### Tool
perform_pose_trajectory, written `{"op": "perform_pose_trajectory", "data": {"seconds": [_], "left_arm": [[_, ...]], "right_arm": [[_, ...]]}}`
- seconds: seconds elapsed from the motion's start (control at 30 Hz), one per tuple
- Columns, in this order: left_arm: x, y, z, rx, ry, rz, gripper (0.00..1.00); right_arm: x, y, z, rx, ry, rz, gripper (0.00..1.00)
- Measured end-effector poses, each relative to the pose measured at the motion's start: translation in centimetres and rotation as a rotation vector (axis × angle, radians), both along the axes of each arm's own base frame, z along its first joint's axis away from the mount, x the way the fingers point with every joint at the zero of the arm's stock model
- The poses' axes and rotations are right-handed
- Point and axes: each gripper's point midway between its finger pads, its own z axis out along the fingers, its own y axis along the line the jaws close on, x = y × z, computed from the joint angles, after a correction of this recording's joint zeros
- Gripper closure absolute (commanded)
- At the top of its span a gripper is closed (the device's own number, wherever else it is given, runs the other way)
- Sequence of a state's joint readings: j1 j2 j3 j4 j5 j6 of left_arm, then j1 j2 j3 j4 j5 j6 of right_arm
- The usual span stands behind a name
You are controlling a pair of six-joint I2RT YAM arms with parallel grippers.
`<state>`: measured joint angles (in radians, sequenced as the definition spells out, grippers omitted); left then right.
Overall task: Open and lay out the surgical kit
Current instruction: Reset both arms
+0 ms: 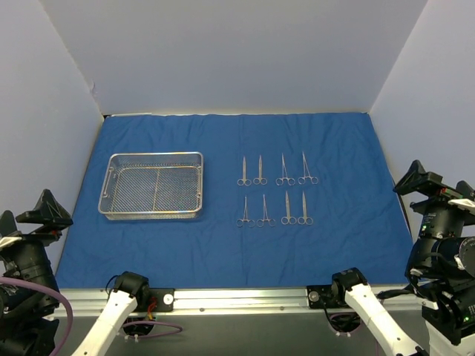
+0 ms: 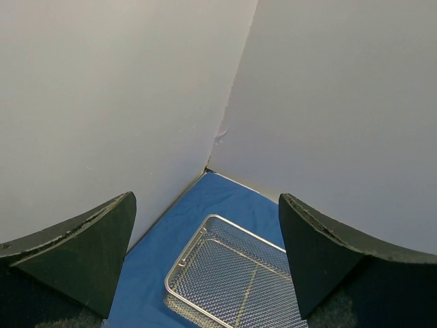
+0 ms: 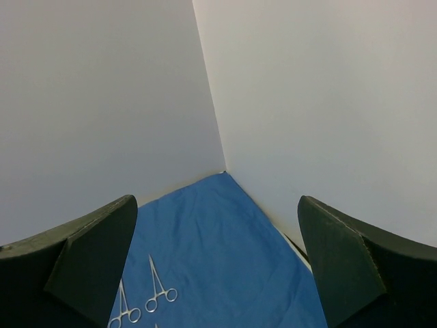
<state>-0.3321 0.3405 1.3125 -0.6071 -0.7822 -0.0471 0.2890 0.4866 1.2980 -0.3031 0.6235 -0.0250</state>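
While both sit raised at the near corners | left gripper (image 2: pixel 206 225) spread, empty | right gripper (image 3: pixel 217 225) spread, empty

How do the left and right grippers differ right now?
The left gripper sits past the left edge of the blue cloth, and the right gripper sits past its right edge. The left gripper faces the empty mesh tray, while the right gripper faces the laid-out instruments. Both stand wide open, hold nothing and touch nothing.
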Motion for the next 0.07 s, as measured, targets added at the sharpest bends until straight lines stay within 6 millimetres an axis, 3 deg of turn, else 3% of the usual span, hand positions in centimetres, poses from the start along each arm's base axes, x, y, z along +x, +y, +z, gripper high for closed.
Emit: {"op": "perform_pose_trajectory", "data": {"seconds": [0.07], "left_arm": [[0.01,0.00,0.06,-0.001,-0.003,-0.001,0.06]], "right_arm": [[0.01,0.04,0.04,-0.002,-0.001,0.002,0.00]]}}
